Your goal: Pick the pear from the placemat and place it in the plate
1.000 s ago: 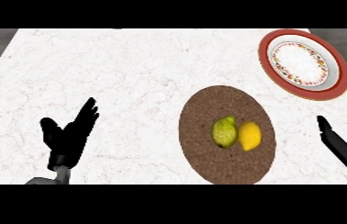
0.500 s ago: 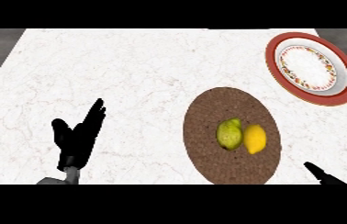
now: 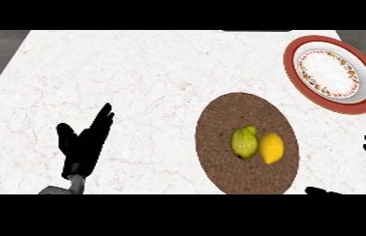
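Where marble counter (image 3: 143,70) spreads, placemat (image 3: 247,119), plate (image 3: 293,66)

A green pear (image 3: 244,141) lay on the brown placemat (image 3: 243,114), touching a yellow lemon (image 3: 271,148) to its right. The red-rimmed plate (image 3: 295,70) sat far right. The left hand (image 3: 84,144) rested open, near left.

i see a yellow lemon (image 3: 271,147) lying toward the lower right of my view, on its side. under everything runs the white marble counter (image 3: 143,85), faintly veined, with a darker grey strip past its far corners.
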{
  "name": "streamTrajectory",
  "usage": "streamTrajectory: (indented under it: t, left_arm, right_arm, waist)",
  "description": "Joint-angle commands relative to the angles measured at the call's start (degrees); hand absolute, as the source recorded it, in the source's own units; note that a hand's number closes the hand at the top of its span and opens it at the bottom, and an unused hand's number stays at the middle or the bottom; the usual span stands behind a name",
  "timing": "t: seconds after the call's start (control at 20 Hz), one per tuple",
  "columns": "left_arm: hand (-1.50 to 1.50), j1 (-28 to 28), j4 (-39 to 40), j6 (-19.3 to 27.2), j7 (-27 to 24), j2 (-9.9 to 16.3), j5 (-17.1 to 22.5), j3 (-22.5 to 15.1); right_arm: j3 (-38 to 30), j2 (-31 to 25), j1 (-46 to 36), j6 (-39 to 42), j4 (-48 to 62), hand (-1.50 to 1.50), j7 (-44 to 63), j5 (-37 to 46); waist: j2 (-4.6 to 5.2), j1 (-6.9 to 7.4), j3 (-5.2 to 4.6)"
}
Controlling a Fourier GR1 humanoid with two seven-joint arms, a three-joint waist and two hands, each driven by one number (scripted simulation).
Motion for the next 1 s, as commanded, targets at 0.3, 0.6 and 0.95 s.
streamTrajectory:
  t: [0.3,0.6,0.95]
  left_arm:
    - [0.0,4.5,-2.1,-1.2,1.4,-0.1,-2.2,-0.5]
    - [0.0,2.6,-0.1,-0.6,2.0,-2.6,-3.6,-0.5]
    - [0.0,1.3,4.6,-4.5,-1.9,-3.5,-3.6,3.3]
  right_arm:
    - [10.6,3.5,-13.9,2.1,-0.9,-1.5,25.1,15.6]
    - [14.8,11.4,-21.4,4.3,7.0,-1.5,27.6,16.7]
    - [14.9,17.8,-24.2,5.5,12.7,-1.5,26.0,20.9]
  waist:
    - [0.03,-0.02,-0.08]
    - [0.09,-0.11,-0.05]
    - [0.11,-0.41,-0.05]
